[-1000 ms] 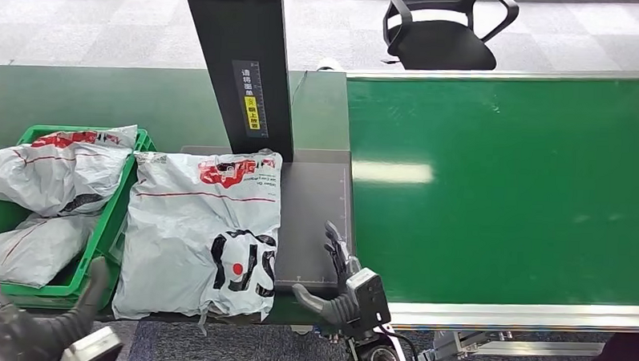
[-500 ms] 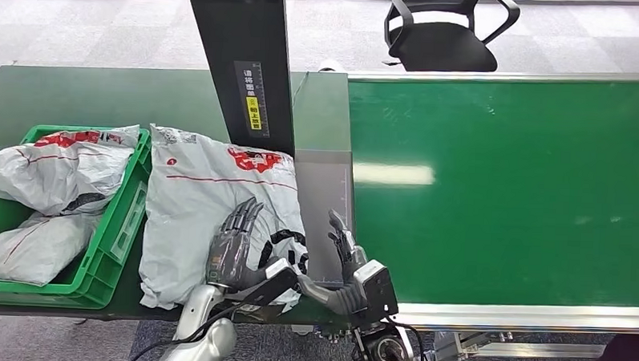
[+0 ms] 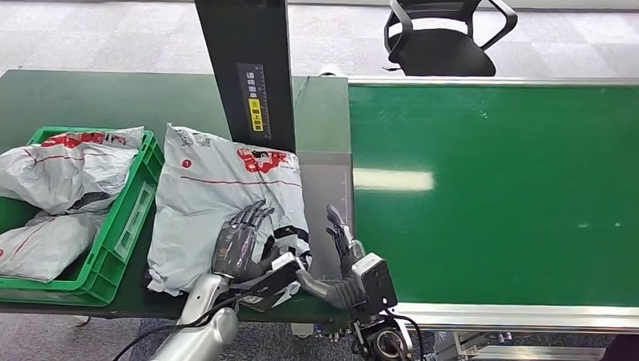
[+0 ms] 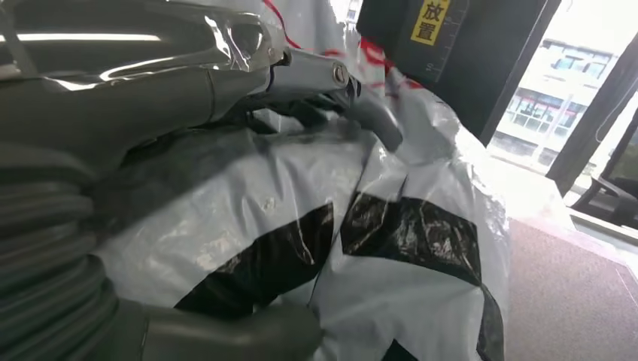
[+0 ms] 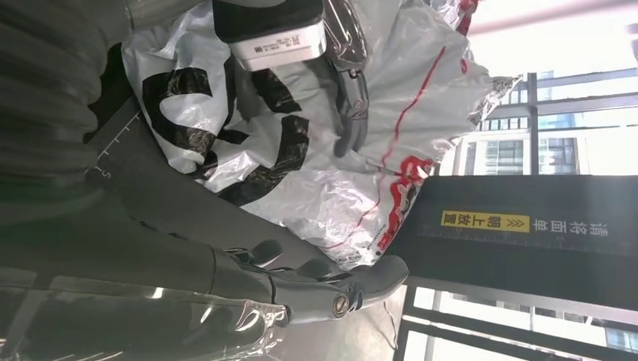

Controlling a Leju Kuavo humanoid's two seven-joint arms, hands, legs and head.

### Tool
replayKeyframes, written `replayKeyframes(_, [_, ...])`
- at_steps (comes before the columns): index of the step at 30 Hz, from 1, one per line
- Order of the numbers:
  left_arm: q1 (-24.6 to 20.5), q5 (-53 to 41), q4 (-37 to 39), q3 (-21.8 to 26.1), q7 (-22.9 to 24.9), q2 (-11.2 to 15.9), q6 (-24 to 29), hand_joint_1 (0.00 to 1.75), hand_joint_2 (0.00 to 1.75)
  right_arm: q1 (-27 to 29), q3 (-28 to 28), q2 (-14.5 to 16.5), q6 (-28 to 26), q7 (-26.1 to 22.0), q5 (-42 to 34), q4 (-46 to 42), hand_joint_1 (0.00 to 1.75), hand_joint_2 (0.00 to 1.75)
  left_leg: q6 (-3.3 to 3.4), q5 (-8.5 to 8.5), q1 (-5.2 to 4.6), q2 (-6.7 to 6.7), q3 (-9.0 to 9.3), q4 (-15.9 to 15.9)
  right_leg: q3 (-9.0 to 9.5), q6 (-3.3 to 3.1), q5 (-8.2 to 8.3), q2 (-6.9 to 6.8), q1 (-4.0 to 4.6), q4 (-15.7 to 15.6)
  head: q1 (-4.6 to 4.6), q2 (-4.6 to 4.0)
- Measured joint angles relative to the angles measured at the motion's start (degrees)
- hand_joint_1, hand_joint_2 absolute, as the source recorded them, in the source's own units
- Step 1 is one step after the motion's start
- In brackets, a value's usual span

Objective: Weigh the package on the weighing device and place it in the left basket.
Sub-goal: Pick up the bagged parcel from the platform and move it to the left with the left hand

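Head view looks down on a dark green table [image 3: 78, 96] that meets a brighter green conveyor belt [image 3: 500, 187] with a silver rail along its near edge. Between them lies the grey weighing platform [image 3: 327, 205], marked with a fine ruler line, and behind it rises a black post [image 3: 244, 57] bearing a yellow label [image 3: 255, 114]. Grey carpet tiles cover the floor beyond, where a black mesh office chair [image 3: 442, 32] stands.

A grey plastic package [image 3: 219, 201] with red and black printing lies partly on the platform and partly on the table, its far edge against the post. The left hand [image 3: 240, 246] grips the package's near part, fingers over the black lettering and thumb at its near edge; the left wrist view shows the dark fingers [image 4: 353, 105] closing on the crinkled plastic, gripping the package. The right hand [image 3: 342, 257] stands on edge on the platform just beside the package, fingers apart and holding nothing.

At the table's left sits a green basket [image 3: 130, 214], just beside the package, with two more grey packages [image 3: 56, 171] in it. Through the wrist views, tall windows [image 5: 549, 98] show bright daylight and buildings outside.
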Motion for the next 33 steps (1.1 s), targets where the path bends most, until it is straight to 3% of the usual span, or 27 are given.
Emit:
replayKeyframes(7, [2.63,1.06,-3.49,0.20,-1.77,0.52,6.19,1.74,1.75,1.15,-0.13,-0.29,-0.23,0.00,0.22,-0.01,0.00,1.75,0.01,0.02,0.01,0.01,-0.15,0.01,-0.22,0.00,0.00,0.01,0.02,0.01,0.00,0.00])
replayKeyframes(10, [5.48,0.00,-8.46,1.13,-3.96,0.57,7.54,1.74,1.75,1.97,-0.22,-0.44,-0.46,0.00,0.34,-0.02,0.00,1.75,-0.01,0.00,0.01,0.06,-0.33,0.01,-0.44,0.00,0.00,0.05,0.02,0.01,-0.01,0.00])
replayKeyframes(13, [10.16,-0.96,-17.26,3.89,-10.90,-0.57,7.84,1.74,1.75,2.78,-0.32,-0.57,-0.92,-0.08,0.55,-0.05,0.00,1.75,-0.03,-0.01,0.01,0.11,-0.58,0.04,-0.75,0.00,0.01,0.13,0.02,0.01,-0.01,0.00])
replayKeyframes(17, [16.18,5.10,-31.67,8.59,-26.27,-3.83,7.85,1.75,1.75,3.78,-0.44,-0.70,-2.11,-0.25,0.72,-0.14,0.00,1.75,-0.04,-0.04,0.01,0.18,-0.80,0.04,-0.98,0.00,0.01,0.17,0.02,0.01,-0.01,0.00])
replayKeyframes(19, [18.78,10.65,-39.51,9.46,-29.08,-4.47,7.85,1.74,1.75,4.30,-0.48,-0.82,-2.51,-0.31,0.60,-0.20,0.00,1.75,-0.07,-0.08,0.02,0.27,-0.84,0.04,-1.05,0.00,0.00,0.24,0.03,0.01,-0.03,0.00])
replayKeyframes(26, [25.77,20.28,-65.66,8.91,-29.37,-5.42,7.82,1.72,1.75,5.56,-0.57,-1.29,-3.32,-0.69,0.08,-0.56,0.00,1.75,-0.07,-0.10,0.05,0.29,-0.93,0.03,-1.12,-0.02,-0.03,0.27,0.07,0.01,0.01,0.00])
replayKeyframes(33, [25.69,22.90,-82.22,10.18,-29.37,-5.44,7.76,1.65,1.75,5.84,-0.62,-1.37,-3.66,-0.74,0.05,-0.93,0.00,1.75,-0.07,-0.09,0.05,0.27,-0.91,0.03,-1.07,-0.02,-0.02,0.27,0.06,0.01,0.00,0.00])
